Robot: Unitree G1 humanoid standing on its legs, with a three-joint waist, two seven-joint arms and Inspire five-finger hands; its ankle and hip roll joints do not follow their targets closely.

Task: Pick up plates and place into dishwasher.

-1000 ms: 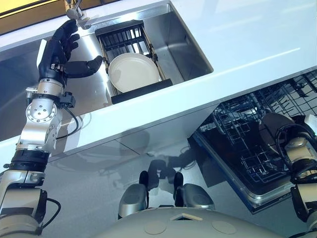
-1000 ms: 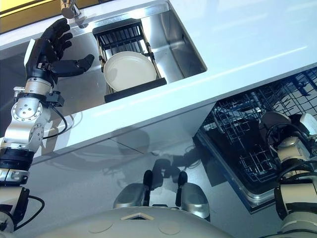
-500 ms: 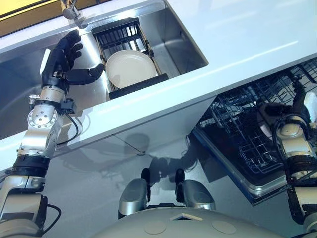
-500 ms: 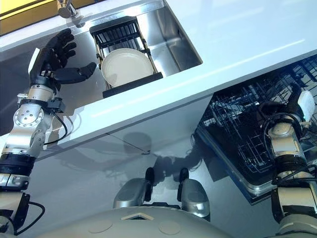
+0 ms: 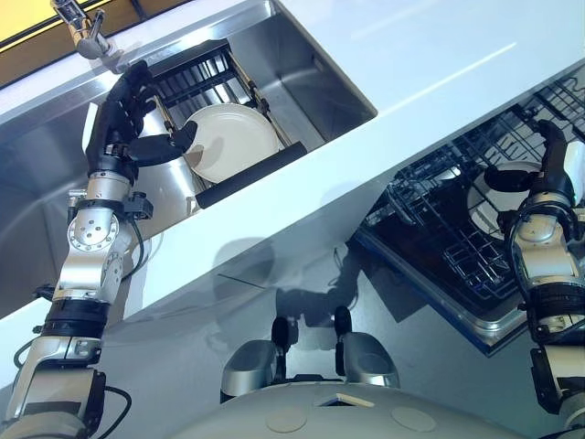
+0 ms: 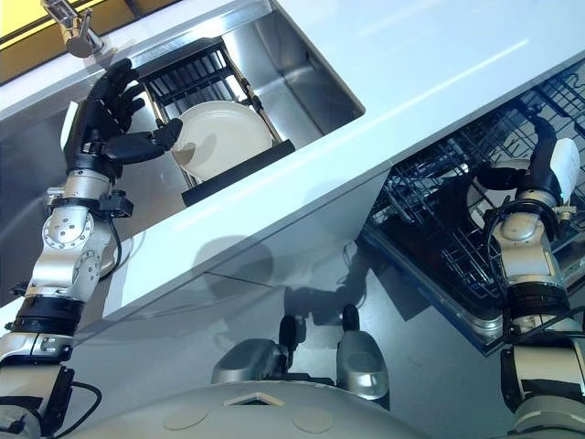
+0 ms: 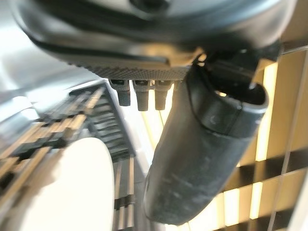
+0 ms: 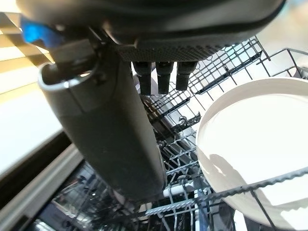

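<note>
A white plate (image 5: 233,137) leans in a black dish rack (image 5: 245,172) inside the steel sink (image 5: 311,78). My left hand (image 5: 123,110) is open beside the plate's left rim, thumb stretched toward it and just short of it. The left wrist view shows the thumb (image 7: 202,159) next to that plate (image 7: 62,187), not touching. Another white plate (image 5: 494,197) rests in the dishwasher's wire rack (image 5: 439,229). My right hand (image 5: 551,160) hovers open above it. In the right wrist view this plate (image 8: 255,159) lies past the straight fingers (image 8: 163,77), apart from them.
A white counter (image 5: 411,64) runs between the sink and the pulled-out dishwasher rack. A chrome faucet (image 5: 84,26) stands behind my left hand. The wires of the dishwasher rack (image 8: 178,144) rise around the plate.
The view has shifted. My left hand has come closer to the sink plate's rim. My right hand has risen from the dishwasher rack, and a white plate now shows lying there.
</note>
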